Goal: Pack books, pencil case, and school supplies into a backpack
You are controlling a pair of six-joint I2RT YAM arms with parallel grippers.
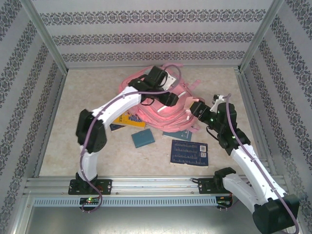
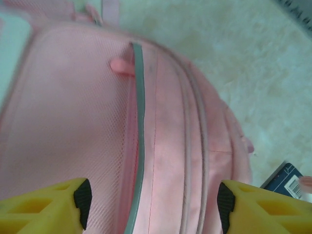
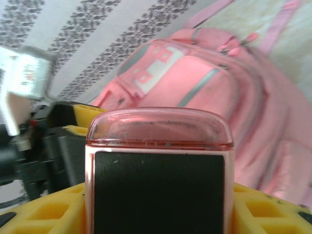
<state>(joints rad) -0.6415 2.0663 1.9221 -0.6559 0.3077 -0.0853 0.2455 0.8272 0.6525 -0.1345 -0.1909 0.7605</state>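
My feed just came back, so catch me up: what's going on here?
The right arm's fingers grip the small pink boxy object, held near the pink backpack. The left arm's fingers stand open just over the backpack's front pocket, holding nothing. A yellow book, a teal-blue book and a navy book lie on the table beside the backpack, not yet packed.

text: none legible | navy book (image 1: 189, 153): white print too small to read
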